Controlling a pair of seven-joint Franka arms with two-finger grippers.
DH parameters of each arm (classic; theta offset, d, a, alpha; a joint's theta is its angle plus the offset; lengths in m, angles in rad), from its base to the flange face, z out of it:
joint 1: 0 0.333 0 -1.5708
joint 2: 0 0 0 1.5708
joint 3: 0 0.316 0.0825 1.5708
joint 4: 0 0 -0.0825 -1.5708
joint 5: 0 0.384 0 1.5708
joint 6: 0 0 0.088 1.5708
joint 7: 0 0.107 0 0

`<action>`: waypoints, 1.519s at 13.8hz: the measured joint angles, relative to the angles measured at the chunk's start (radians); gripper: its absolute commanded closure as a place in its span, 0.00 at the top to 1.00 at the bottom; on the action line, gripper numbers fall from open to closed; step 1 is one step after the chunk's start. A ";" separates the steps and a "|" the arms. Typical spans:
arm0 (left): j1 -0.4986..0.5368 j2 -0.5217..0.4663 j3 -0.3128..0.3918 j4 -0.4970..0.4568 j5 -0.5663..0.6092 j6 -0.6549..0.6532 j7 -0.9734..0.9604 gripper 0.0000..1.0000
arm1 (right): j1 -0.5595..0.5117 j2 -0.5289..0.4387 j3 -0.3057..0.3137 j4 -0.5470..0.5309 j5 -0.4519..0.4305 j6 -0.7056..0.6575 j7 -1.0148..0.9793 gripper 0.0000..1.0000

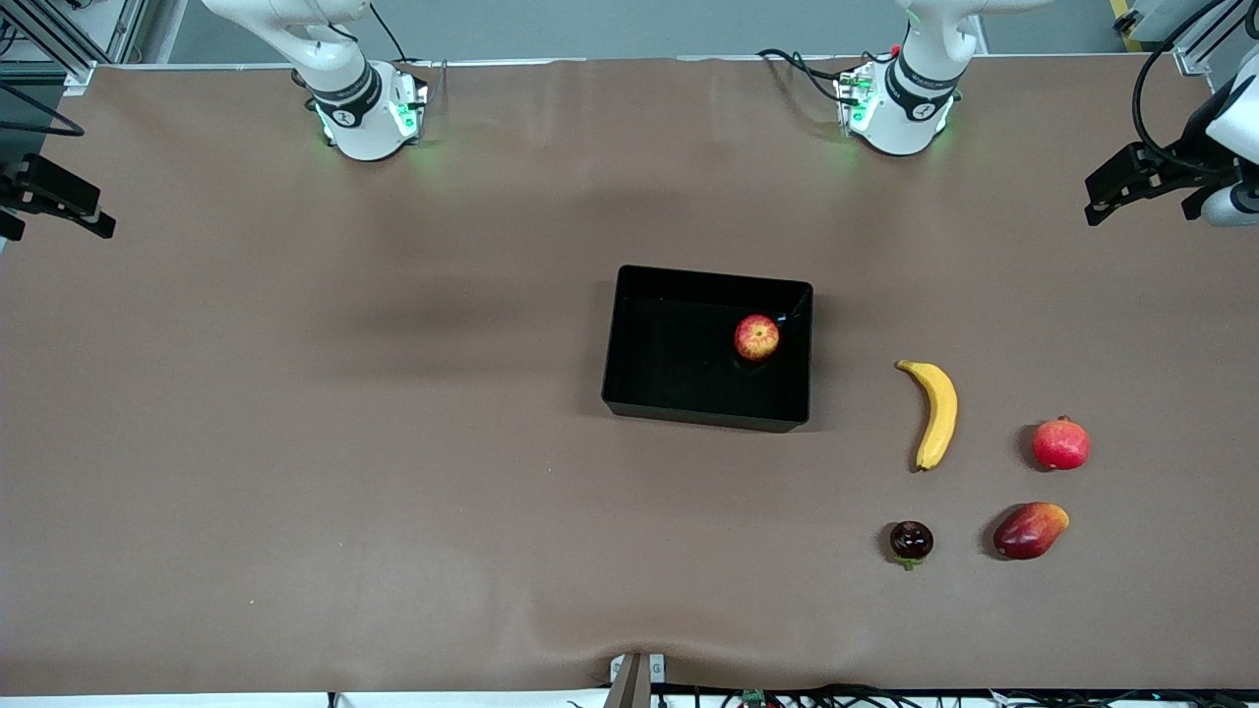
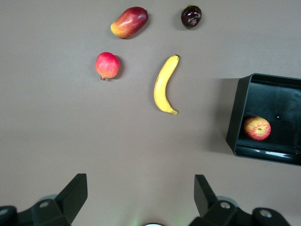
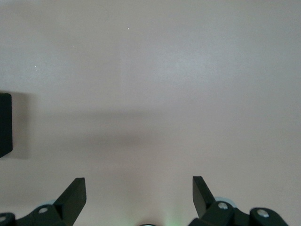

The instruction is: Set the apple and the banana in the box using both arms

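The apple (image 1: 756, 337) lies inside the black box (image 1: 689, 413), in the corner toward the left arm's end; it also shows in the left wrist view (image 2: 257, 128) within the box (image 2: 237, 117). The banana (image 1: 935, 413) lies on the table beside the box, toward the left arm's end, and shows in the left wrist view (image 2: 164, 85). My left gripper (image 2: 140, 188) is open and empty, high over bare table. My right gripper (image 3: 138, 190) is open and empty, high over bare table, with a corner of the box (image 3: 4, 125) at the view's edge. Both grippers show in the front view.
A red pomegranate (image 1: 1061, 443), a red-orange mango (image 1: 1029, 530) and a dark purple round fruit (image 1: 911, 542) lie near the banana, toward the left arm's end. My black grippers hang at both table ends.
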 measured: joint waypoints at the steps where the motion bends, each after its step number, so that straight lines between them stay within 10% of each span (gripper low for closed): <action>1: 0.000 0.000 0.000 0.000 0.000 0.000 0.000 1.00 | 0.000 0.000 0.000 0.000 0.000 0.000 -0.001 1.00; 21: -0.003 0.000 -0.002 0.021 0.000 -0.019 0.000 1.00 | -0.083 0.002 -0.015 0.052 -0.003 0.047 -0.063 1.00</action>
